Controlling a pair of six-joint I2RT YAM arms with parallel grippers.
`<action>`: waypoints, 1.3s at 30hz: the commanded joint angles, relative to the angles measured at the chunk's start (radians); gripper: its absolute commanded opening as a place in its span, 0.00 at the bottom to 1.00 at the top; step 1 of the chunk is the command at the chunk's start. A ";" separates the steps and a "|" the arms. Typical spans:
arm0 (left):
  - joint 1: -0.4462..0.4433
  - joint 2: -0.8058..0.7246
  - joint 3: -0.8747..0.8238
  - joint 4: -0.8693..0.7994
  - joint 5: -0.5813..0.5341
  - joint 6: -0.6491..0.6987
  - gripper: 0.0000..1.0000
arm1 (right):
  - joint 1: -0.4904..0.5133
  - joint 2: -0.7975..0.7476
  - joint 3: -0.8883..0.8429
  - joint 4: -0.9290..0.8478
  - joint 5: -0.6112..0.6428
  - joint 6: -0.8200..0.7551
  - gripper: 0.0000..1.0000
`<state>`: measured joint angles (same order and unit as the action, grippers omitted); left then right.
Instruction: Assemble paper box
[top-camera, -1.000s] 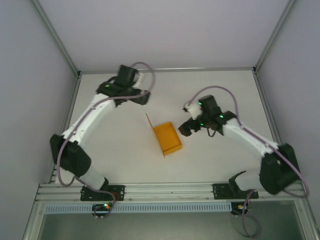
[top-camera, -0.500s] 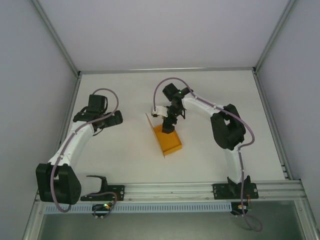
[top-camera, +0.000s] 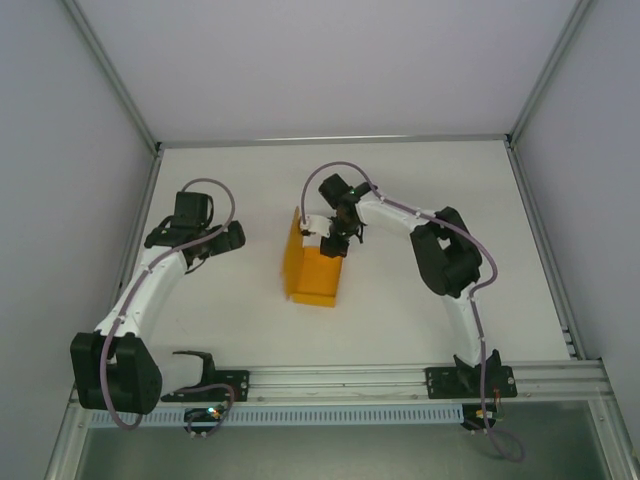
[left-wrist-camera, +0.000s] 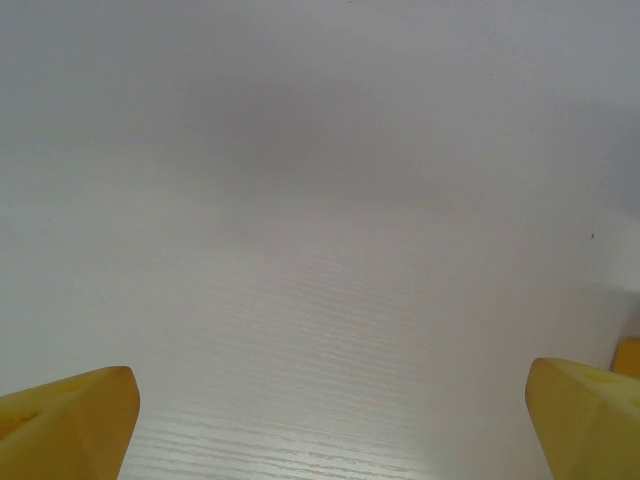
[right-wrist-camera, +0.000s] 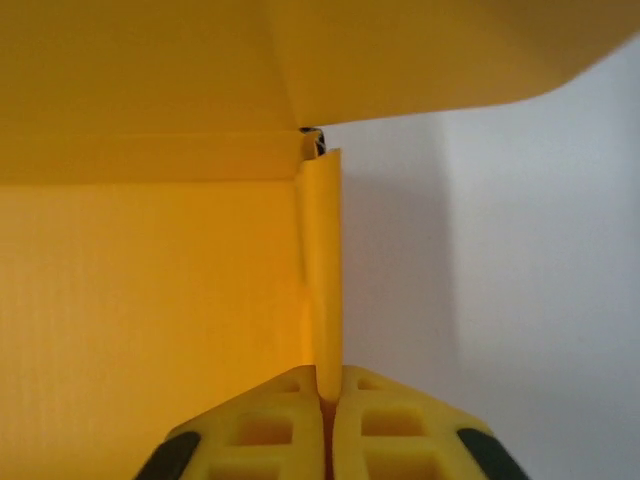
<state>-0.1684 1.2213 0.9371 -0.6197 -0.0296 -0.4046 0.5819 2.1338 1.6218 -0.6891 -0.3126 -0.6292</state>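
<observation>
The yellow, ribbed plastic fingers (right-wrist-camera: 290, 430) of the right gripper (right-wrist-camera: 328, 385) are pressed together on a thin upright wall of the orange-yellow thin-card paper box (right-wrist-camera: 150, 280), with the card's edge pinched between their tips. In the right wrist view this wall rises straight from the pinch to a corner where it meets a horizontal fold. A broad flap of the same card spreads overhead, and to the right lies the white table (right-wrist-camera: 540, 300).

In the top view, the right gripper (top-camera: 335, 235) sits at the far right corner of the paper box (top-camera: 312, 265). Its white and black arm bends back from there toward the right side of the near edge. The box stands partly folded near the middle of the white table (top-camera: 450, 180), between the two arms, with one tall panel upright along its left side.

The left gripper (left-wrist-camera: 330, 420) has its two blunt yellow fingers (left-wrist-camera: 70, 420) spread wide at the bottom corners of the left wrist view. Nothing lies between them, and the pale, faintly wood-grained table (left-wrist-camera: 320, 250) is beneath. In the top view, the left gripper (top-camera: 232, 238) hangs to the left of the box, apart from it and pointing toward it.
</observation>
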 joint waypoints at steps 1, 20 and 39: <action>0.006 -0.037 -0.013 -0.002 0.003 -0.045 1.00 | 0.003 -0.100 -0.137 0.194 0.244 0.395 0.01; -0.066 -0.144 -0.086 0.268 0.296 0.035 1.00 | 0.211 -0.359 -0.451 0.213 0.649 1.480 0.26; -0.085 0.342 0.318 -0.036 0.797 0.845 0.94 | -0.204 -0.504 -0.297 0.108 -0.211 0.112 0.98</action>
<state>-0.2539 1.5173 1.1812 -0.5159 0.6785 0.2493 0.3702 1.5806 1.2675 -0.3996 -0.3424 -0.2306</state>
